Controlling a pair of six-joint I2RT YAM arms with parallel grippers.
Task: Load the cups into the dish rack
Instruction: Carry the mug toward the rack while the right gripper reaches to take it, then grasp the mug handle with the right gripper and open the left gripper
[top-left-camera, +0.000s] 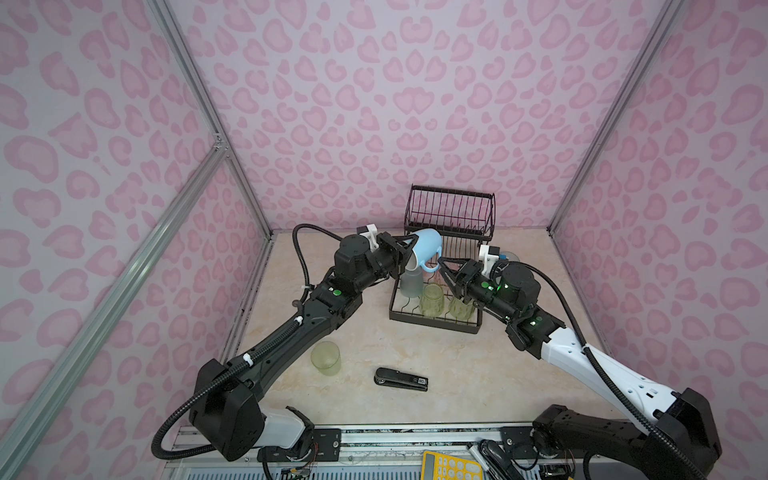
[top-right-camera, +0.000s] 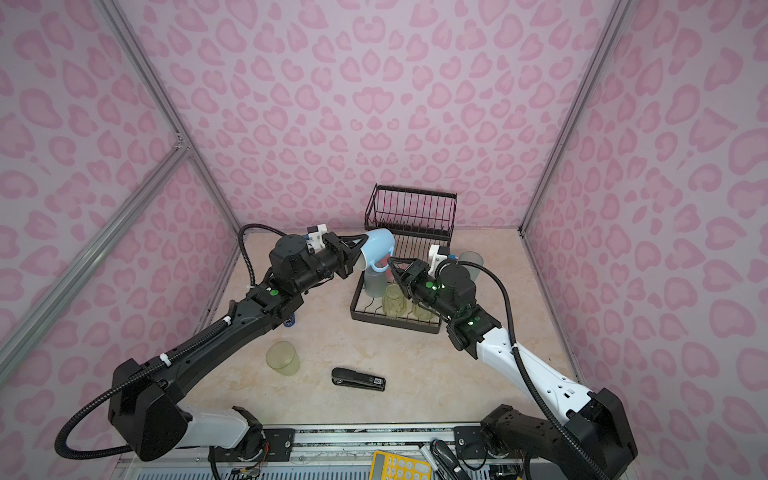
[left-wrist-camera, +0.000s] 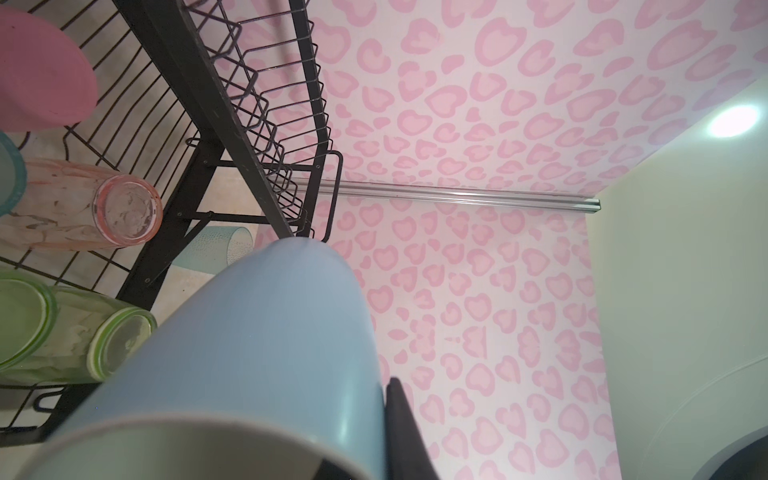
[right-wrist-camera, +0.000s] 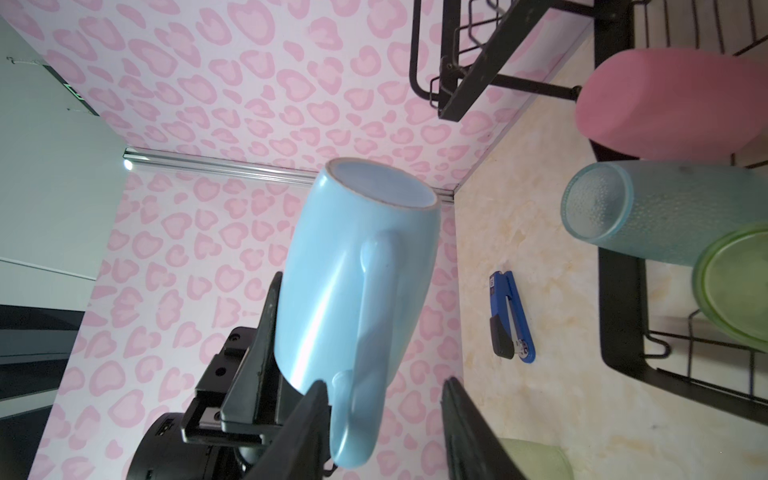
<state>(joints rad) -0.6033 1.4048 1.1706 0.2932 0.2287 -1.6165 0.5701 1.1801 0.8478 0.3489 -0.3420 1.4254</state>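
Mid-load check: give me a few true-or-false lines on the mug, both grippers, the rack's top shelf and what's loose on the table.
1. The left gripper is shut on the rim of the light-blue mug. True.
2. The raised basket shelf of the dish rack holds two cups. False: it is empty.
3. A pale green tumbler stands on the table, outside the rack. True.
4. The right gripper is shut tight. False: its fingers stand apart, with the mug's handle between them.
5. The black stapler lies in the rack's lower tray. False: it lies on the table in front of the rack.
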